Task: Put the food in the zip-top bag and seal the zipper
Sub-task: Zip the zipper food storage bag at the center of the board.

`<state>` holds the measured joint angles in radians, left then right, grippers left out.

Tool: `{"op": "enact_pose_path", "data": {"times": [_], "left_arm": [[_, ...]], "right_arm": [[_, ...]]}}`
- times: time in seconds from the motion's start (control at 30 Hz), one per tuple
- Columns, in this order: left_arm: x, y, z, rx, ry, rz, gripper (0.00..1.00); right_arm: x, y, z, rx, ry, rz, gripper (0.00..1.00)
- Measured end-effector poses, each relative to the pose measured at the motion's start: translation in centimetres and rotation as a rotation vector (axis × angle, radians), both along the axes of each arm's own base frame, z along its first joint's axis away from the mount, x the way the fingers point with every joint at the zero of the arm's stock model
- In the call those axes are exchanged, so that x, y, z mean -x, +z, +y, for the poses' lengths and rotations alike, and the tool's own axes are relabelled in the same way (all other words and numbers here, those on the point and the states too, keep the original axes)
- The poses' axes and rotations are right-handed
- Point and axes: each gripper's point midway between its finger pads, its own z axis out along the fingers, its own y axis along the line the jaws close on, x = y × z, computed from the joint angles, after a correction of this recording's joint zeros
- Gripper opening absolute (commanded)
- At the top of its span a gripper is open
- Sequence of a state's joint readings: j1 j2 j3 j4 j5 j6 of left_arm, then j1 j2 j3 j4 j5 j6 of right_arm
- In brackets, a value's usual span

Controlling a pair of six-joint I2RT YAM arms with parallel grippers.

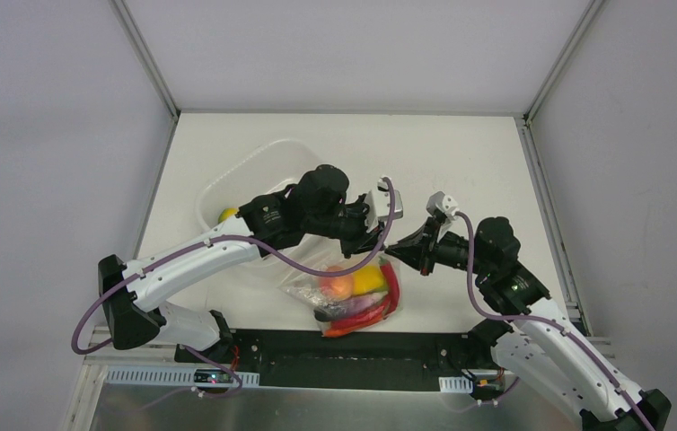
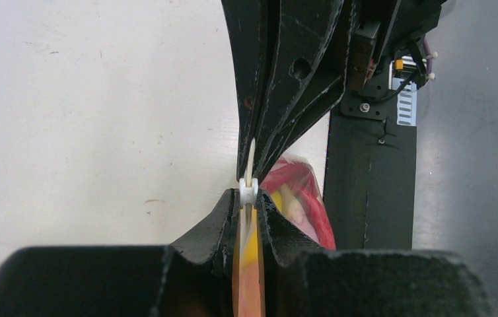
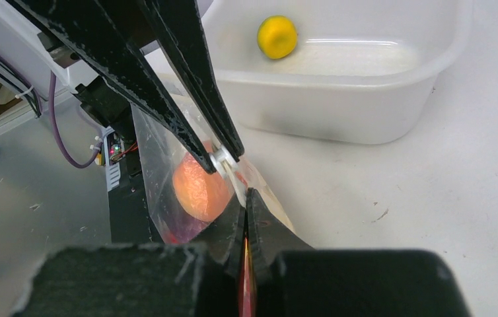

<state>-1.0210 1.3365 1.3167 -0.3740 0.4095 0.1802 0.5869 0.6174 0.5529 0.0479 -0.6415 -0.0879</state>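
Right, over to the near middle of the table point(image 1: 461, 162), and look at the zip-top bag point(image 1: 306, 287) lying just ahead of the arm bases, stuffed with food: an orange fruit point(image 1: 337, 285), a yellow piece point(image 1: 370, 279), a long red chilli point(image 1: 394, 285), a dark purple piece point(image 1: 333, 314) underneath. Lifted at its top edge, pinched from both sides. Nipped almost flat on the zipper point(image 2: 248, 191) with the left gripper point(image 2: 249, 202), only a sliver of gap, the white strip sandwiched in it. Met tip to tip by the right gripper point(image 3: 246, 198), fingers pressed fully together on that same strip, just beside the left one's tips. From the right wrist, clear film sagging below the pinch, orange fruit showing through it. Further back on the left, spot the white tub point(image 1: 227, 180), touching the bag's far corner or just beside it, hard to say which. Inside it, one round yellow fruit point(image 1: 227, 215), alone, not bagged. Can't tell whether sealed along the whole length.
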Motion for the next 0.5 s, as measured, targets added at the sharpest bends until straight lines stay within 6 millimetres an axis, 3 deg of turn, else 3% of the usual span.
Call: {"op": "enact_pose_path", "data": {"times": [0.5], "left_arm": [[-0.2,0.1,3.8,-0.025,0.079,-0.046,0.00]], "right_arm": [[-0.5,1.3,-0.5,-0.044,-0.059,-0.035,0.00]]}}
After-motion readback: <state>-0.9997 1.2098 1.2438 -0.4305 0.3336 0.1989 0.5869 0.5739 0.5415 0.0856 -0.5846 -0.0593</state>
